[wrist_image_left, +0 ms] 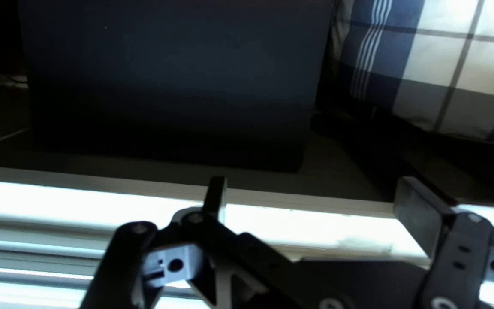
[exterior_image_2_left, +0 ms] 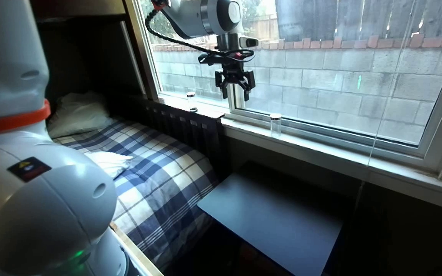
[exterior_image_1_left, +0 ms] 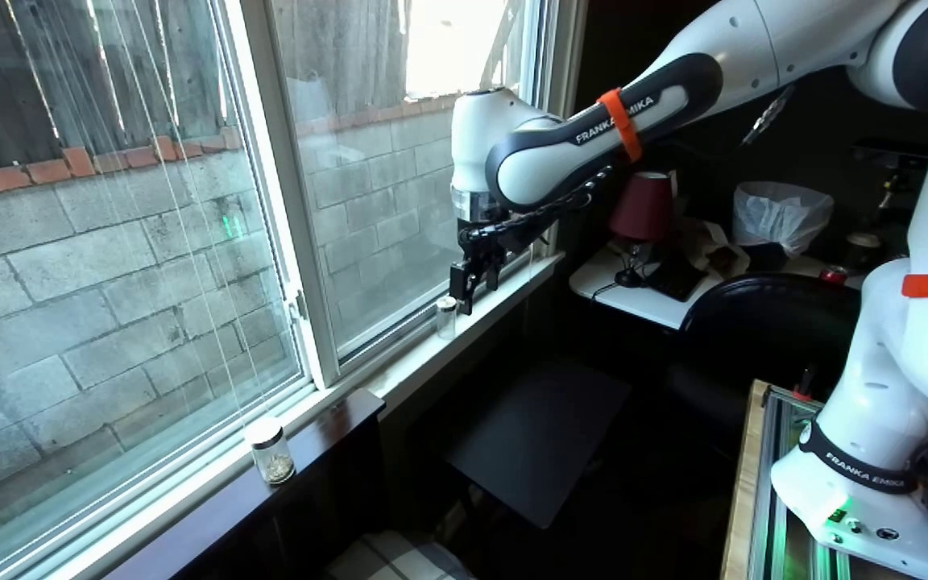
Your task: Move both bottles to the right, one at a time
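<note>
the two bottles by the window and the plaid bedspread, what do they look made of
Sill bottle and ledge bottle: smooth-looking, probably clear glass, maybe plastic, since both are see-through. Plaid bedspread: matte, likely woven cloth, given its soft folds.

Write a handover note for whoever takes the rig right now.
Claw: open, holding nothing, above the white windowsill.
Bottle with grainy contents: standing on the dark ledge.
Clear bottle: standing on the white windowsill, farther right in both exterior views.
Done: these pictures don't settle whether either move is finished.
Left: probably, at least, moving the bottle with grainy contents right.
</note>
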You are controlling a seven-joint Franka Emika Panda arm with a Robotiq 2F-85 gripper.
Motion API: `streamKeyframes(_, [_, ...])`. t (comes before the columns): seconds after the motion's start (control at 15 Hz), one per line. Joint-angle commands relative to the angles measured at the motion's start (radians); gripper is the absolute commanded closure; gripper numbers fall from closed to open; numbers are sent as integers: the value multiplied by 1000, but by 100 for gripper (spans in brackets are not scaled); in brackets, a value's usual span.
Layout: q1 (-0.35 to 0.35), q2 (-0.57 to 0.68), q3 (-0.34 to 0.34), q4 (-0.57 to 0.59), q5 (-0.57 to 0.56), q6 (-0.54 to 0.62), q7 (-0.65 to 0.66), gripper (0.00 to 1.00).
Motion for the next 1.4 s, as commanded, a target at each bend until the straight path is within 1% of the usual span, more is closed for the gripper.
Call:
streamKeyframes(0.0, [-24, -83, 61, -88, 96, 41, -191, 0])
streamKeyframes(0.13, [-16, -82, 84, -100, 101, 91, -274, 0])
streamKeyframes(0.2, [-7, -72, 95, -100, 73, 120, -299, 0])
streamKeyframes(0.33, [3, -52, 122, -103, 67, 183, -366, 0])
streamKeyframes(0.67, [35, 7, 221, -73, 141, 337, -541, 0])
streamKeyframes(0.73, [45, 31, 240, -59, 143, 384, -563, 0])
streamKeyframes(0.87, [47, 75, 289, -39, 207, 478, -642, 0])
streamKeyframes(0.93, [42, 101, 319, -23, 258, 524, -683, 0])
streamKeyframes(1.0, [27, 133, 355, 5, 330, 535, -727, 0])
streamKeyframes(1.07, [41, 68, 316, -48, 230, 505, -631, 0])
streamKeyframes(1.13, [38, 92, 338, -31, 268, 521, -662, 0])
streamKeyframes(1.2, [36, 109, 349, -18, 282, 529, -675, 0])
streamKeyframes(1.33, [31, 128, 353, -1, 288, 530, -684, 0])
